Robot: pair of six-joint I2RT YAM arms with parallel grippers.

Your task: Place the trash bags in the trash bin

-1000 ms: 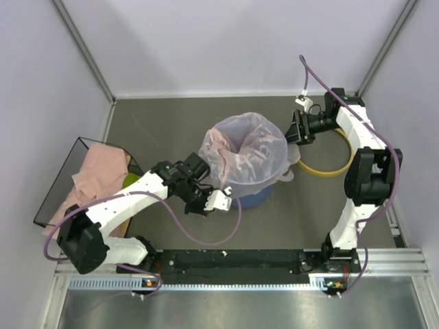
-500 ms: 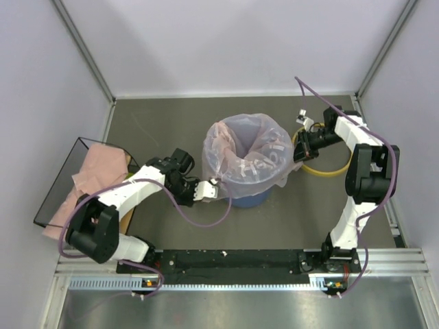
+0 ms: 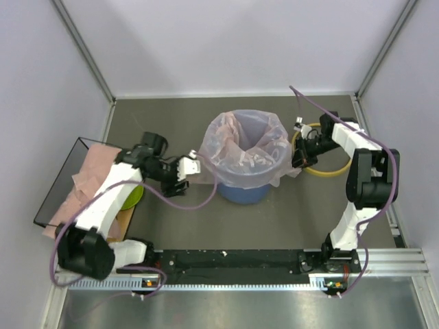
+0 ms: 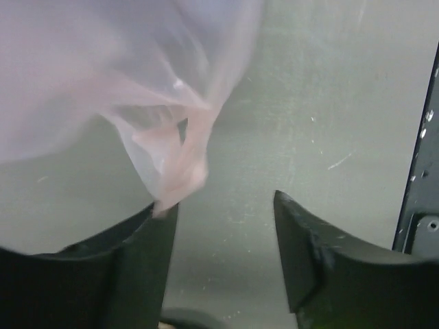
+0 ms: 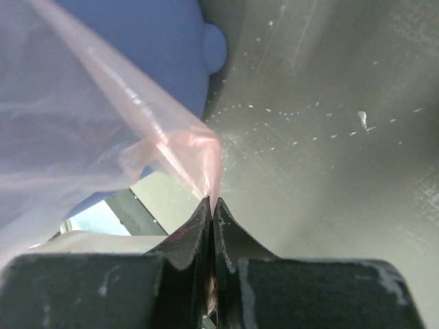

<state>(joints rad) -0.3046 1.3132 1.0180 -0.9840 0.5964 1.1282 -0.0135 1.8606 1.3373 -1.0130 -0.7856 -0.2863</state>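
**Bag in the bin, right edge pinched**

The thin, pale pink, translucent plastic trash bag (image 3: pixel 247 147) sat opened inside the round blue plastic trash bin (image 3: pixel 243 194), its edge draped out over the rim. The right pincer (image 3: pixel 300 159), pressed together, pinched the bag's right-hand edge, with the bin directly to its left. The left pincer (image 3: pixel 191 166) stood spread just left of the bag, a loose corner touching one fingertip (image 4: pixel 159 214).

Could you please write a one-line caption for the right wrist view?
Right gripper shut on a pink trash bag corner beside the blue trash bin.
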